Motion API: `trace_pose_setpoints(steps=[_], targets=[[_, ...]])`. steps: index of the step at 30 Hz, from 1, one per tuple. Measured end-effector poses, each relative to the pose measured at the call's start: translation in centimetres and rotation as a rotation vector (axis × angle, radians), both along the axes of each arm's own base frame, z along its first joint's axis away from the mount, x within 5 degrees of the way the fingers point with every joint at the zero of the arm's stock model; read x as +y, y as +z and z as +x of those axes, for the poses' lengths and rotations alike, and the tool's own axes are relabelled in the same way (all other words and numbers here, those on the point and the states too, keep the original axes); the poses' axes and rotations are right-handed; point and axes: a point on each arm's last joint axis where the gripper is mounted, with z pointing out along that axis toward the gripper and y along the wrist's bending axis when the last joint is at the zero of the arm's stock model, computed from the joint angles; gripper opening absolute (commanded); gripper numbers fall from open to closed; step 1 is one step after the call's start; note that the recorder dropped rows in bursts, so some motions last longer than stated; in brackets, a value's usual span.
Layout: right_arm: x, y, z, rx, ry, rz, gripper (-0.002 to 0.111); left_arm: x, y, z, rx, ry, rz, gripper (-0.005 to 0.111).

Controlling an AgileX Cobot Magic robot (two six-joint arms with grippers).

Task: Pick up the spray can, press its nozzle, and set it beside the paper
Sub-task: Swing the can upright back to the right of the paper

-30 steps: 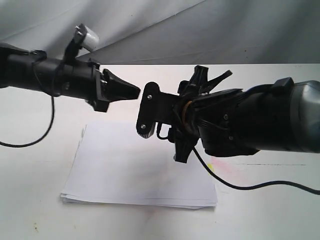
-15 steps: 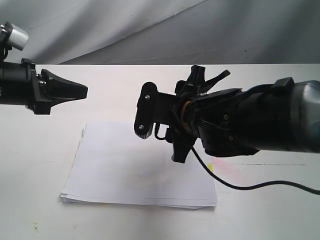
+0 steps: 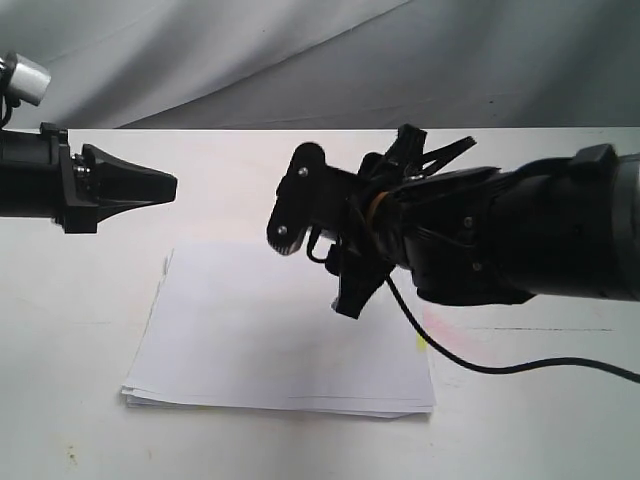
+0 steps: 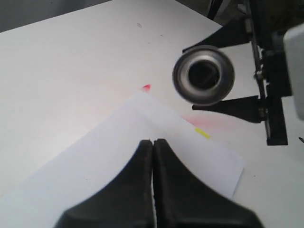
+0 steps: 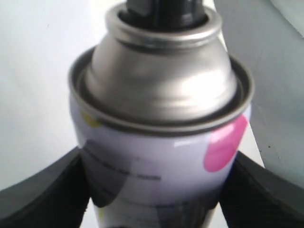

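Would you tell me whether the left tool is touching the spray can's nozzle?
Apart. The exterior view shows open space between the left tool and the right arm holding the spray can; the left wrist view shows the nozzle ahead, untouched.

spray can (image 5: 161, 142): bare silver metal dome n rim, shiny w/ soft glare; body is a smooth glossy printed label, pale w/ a pink dot. nozzle (image 5: 161, 10) black plastic, semi-gloss. paper (image 3: 270, 330) plain white, matt. left gripper (image 4: 153, 142) n right gripper (image 5: 156, 161) both black matt plastic. table (image 3: 530, 430) white, smooth, matt, faint pink stains. backdrop (image 3: 300, 60) grey cloth, soft folds.
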Motion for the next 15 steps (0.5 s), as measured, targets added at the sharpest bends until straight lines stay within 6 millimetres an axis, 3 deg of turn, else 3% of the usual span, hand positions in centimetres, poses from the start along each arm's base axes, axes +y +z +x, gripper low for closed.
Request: trace_pose_setpoints(steps=[6, 15], targets=[[-1.7, 4.4, -0.6, 0.024, -0.091, 0.301, 0.000, 0.0, -0.7, -0.5, 0.032, 0.006, -0.009, 0.000], [-7.8, 9.1, 0.9, 0.034, -0.328, 0.718, 0.000, -0.1, -0.7, -0.7, 0.035, -0.006, -0.020, 0.000]])
